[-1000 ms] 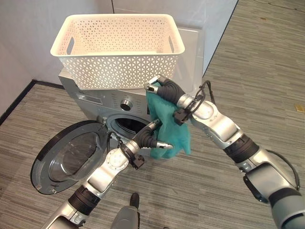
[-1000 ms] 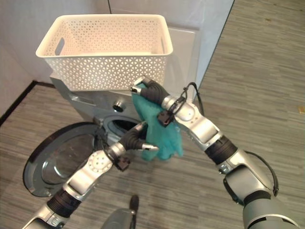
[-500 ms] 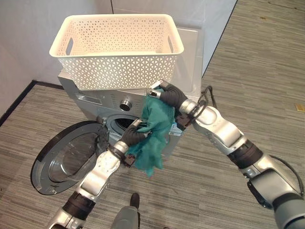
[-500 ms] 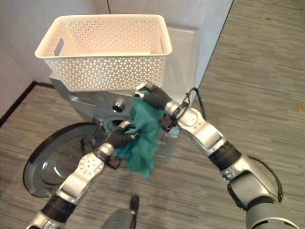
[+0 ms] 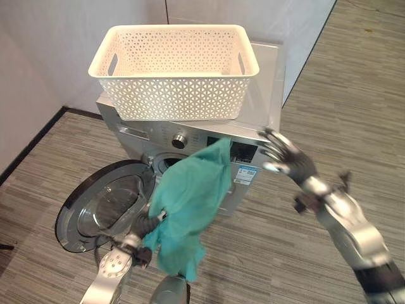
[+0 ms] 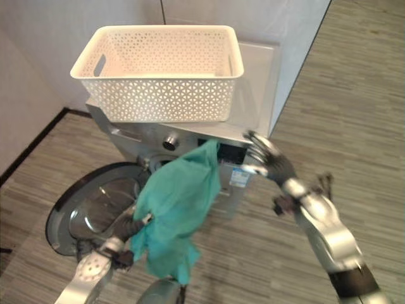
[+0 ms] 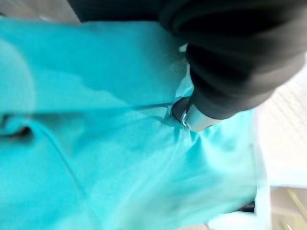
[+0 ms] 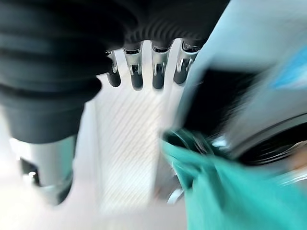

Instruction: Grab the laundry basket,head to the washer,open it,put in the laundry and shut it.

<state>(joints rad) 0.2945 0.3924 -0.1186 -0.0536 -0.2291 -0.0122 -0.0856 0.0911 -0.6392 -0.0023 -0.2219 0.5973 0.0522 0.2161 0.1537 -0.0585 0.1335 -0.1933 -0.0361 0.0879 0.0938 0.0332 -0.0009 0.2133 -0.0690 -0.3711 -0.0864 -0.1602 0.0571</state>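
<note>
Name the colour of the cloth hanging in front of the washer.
The cloth is teal green, clearest in the left eye view.

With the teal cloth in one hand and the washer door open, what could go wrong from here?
The teal cloth hangs from the left hand alone, outside the washer; it may slip to the floor or drape over the open door rather than enter the drum. The right hand, open beside the washer's front, holds nothing. The basket sits atop the washer with an edge overhanging; a bump might shift it.
</note>
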